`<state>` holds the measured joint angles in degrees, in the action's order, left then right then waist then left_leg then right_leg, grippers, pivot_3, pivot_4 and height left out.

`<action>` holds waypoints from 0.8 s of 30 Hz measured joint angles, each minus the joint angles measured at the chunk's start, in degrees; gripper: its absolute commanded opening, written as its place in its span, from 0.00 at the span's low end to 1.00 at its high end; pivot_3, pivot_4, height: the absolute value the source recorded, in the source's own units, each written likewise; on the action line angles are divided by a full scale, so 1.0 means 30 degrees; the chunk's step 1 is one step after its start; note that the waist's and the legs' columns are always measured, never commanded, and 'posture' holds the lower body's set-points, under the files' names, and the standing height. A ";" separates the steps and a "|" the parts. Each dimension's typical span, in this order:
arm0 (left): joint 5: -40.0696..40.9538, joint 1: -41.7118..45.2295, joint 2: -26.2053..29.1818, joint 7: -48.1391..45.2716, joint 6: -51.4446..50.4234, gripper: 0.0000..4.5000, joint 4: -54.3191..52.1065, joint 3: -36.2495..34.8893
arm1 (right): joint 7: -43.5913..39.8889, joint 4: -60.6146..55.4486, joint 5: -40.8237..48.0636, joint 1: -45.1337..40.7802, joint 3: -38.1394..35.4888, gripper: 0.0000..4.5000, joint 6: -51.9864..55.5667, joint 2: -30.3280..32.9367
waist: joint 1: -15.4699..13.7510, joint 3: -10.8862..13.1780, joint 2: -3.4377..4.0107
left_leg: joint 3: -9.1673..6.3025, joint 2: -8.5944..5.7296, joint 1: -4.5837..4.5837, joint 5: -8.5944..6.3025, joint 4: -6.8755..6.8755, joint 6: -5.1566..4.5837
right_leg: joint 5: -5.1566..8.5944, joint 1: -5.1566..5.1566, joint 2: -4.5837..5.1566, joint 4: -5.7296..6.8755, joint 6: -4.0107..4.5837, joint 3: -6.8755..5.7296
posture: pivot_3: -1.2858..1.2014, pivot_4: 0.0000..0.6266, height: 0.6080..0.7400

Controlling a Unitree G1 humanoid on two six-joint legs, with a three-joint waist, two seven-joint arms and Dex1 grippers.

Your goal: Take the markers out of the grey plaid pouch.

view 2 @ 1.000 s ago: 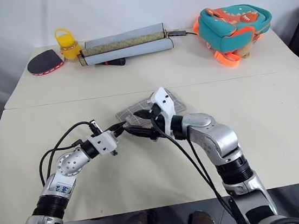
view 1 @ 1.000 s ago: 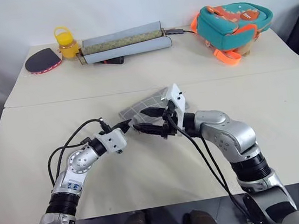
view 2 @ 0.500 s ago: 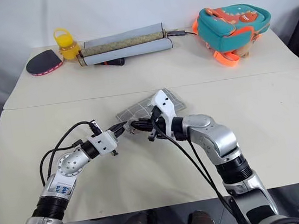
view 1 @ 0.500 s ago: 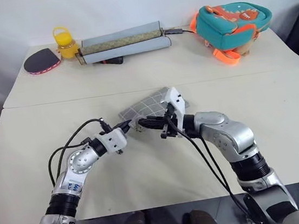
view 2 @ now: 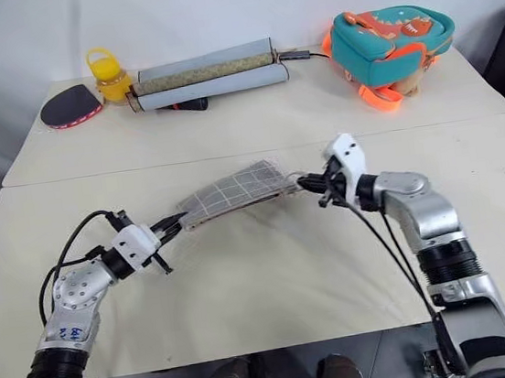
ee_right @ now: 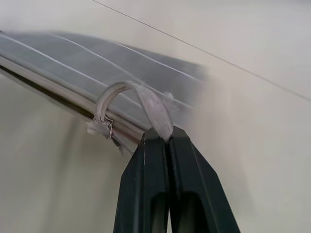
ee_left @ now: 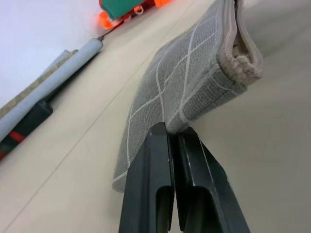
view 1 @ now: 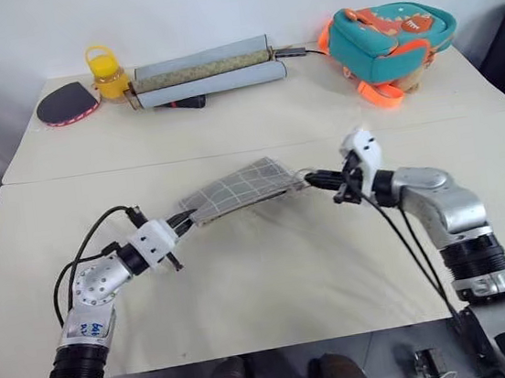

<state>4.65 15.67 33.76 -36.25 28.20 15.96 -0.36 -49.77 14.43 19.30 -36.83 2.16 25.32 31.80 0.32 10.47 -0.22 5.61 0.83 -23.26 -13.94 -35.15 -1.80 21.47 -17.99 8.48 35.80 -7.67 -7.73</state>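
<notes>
Grey plaid pouch (view 1: pixel 234 191) is strung between both tools, mid-desk, just on the near side of the seam that splits the desk (view 1: pixel 273 279) into near and far halves. It's lifted and sagging a bit; cannot tell whether any part touches the desk.

Left tool (ee_left: pixel 171 133): fingers pressed together, clamped on the pouch's left corner fabric. In the left wrist view the pouch edge facing the camera shows a rolled grey seam, slightly gapped.

Right tool (ee_right: pixel 165 138): fingers together, pinching the clear ring pull (ee_right: pixel 131 97) at the pouch's right end. Right wrist view shows the loop arcing from the fingertips back to the pouch edge.

Left arm: forearm low over the near-left area of the desk, tool about level, aimed toward the desk centre and to the right. Right arm: elbow out toward the right edge, forearm angled inward, tool pointing left and slightly down at the pouch end.

Markers can't be seen; pouch interior isn't visible.

Far edge of the desk: grey rolled mats (view 1: pixel 206 73), teal and orange backpack (view 1: pixel 388 39) at the far-right corner, yellow jar (view 1: pixel 108 76) and a paddle (view 1: pixel 65 103) at the far-left corner.
</notes>
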 measured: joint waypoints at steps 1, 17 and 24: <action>0.0108 -0.0031 -0.0010 -0.0064 -0.0032 0.00 0.0000 -0.0082 | -0.0097 0.0212 -0.0095 -0.0003 -0.0022 0.01 -0.0225 0.0005 | -0.0001 0.0001 -0.0001 | 0.0000 0.0004 0.0000 0.0000 0.0000 0.0000 | 0.0000 0.0001 -0.0002 -0.0002 0.0000 0.0000 | 0.52 0.24 1.00; 0.0257 -0.0252 -0.0522 -0.0075 -0.0259 0.00 0.0058 -0.0332 | -0.1035 -0.1039 0.0388 0.0724 -0.1229 0.66 -0.0213 0.0699 | -0.0045 0.0002 -0.0003 | 0.0008 0.0004 -0.0008 0.0000 -0.0002 -0.0001 | 0.0000 0.0004 0.0001 -0.0025 0.0000 0.0003 | 0.52 0.24 1.00; 0.0246 -0.0262 -0.0820 -0.0063 -0.0250 0.00 0.0167 -0.0322 | -0.1222 -0.3758 0.1785 0.0693 -0.2206 0.53 -0.0155 0.0057 | -0.0007 0.0002 -0.0003 | 0.0009 0.0019 -0.0006 0.0000 0.0002 0.0002 | 0.0000 0.0002 -0.0009 -0.0026 0.0000 0.0002 | 0.52 0.24 1.00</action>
<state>5.39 14.88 31.30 -36.44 27.44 16.46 -1.33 -53.43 3.15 24.65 -34.76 -4.45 24.86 31.97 0.30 10.48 -0.23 5.63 0.89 -23.27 -13.94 -35.15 -1.79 21.47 -17.99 8.45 35.72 -7.67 -7.72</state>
